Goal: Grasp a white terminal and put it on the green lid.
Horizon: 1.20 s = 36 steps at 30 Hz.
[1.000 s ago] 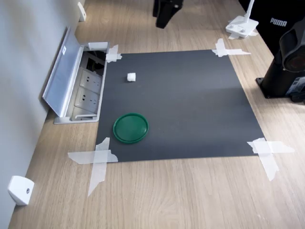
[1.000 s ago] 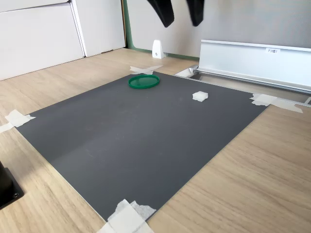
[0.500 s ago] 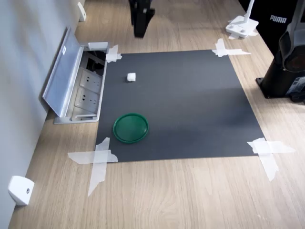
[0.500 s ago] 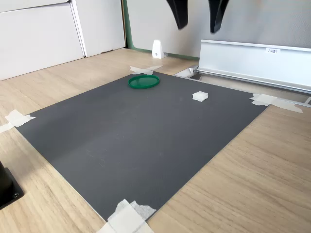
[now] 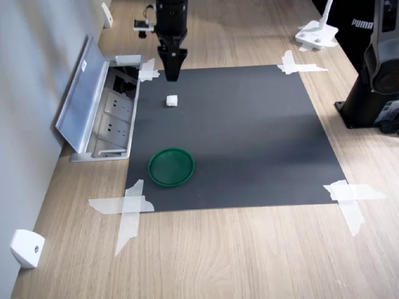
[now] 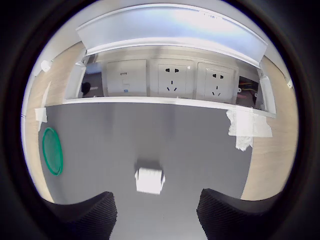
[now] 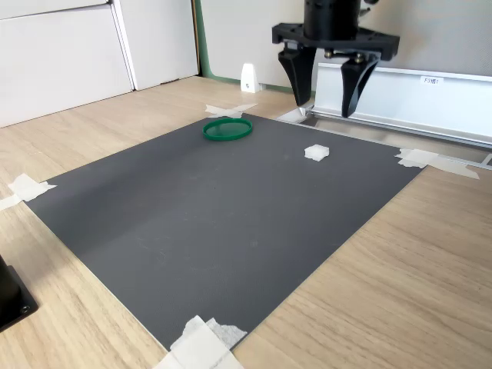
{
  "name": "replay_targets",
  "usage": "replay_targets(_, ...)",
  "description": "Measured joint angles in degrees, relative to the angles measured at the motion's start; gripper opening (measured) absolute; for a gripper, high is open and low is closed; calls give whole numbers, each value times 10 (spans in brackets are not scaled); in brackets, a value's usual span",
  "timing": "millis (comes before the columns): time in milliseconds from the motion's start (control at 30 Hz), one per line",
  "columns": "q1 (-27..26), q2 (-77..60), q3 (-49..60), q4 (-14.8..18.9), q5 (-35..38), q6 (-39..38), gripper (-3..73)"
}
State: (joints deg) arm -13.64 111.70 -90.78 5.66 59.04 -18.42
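Note:
The white terminal (image 5: 171,100) (image 7: 316,152) is a tiny white block lying on the dark mat (image 5: 249,124), close to the socket box. The green lid (image 5: 171,167) (image 7: 227,128) lies flat on the same mat, well apart from the terminal. My gripper (image 5: 171,76) (image 7: 325,108) hangs open in the air over the terminal, touching nothing. In the wrist view the terminal (image 6: 149,180) shows between my two dark fingers (image 6: 85,215), and the lid (image 6: 52,151) sits off to one side.
An open socket box (image 5: 106,118) with a raised metal cover borders the mat. White tape strips (image 5: 128,208) hold the mat corners. A white bracket (image 5: 26,248), a white stand (image 5: 317,34) and a black arm base (image 5: 374,87) stand around the mat.
The gripper has come down and moved toward the first exterior view's left, from above the mat's far edge to over the terminal. Terminal and lid have not moved.

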Motion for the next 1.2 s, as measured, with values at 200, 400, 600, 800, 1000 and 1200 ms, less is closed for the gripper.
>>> replay_targets(200, 26, 18, 0, -2, -12, 13, 691)
replay_targets(400, 28, 32, 0, -22, -13, 33, 691)
replay_targets(600, 28, 49, 0, -34, -18, 45, 691)
replay_targets(800, 28, 70, 0, -33, -22, 45, 691)
replay_targets(1000, 28, 79, 0, -33, -23, 36, 688)
replay_targets(1200, 27, 81, -1, -36, -22, 25, 605)
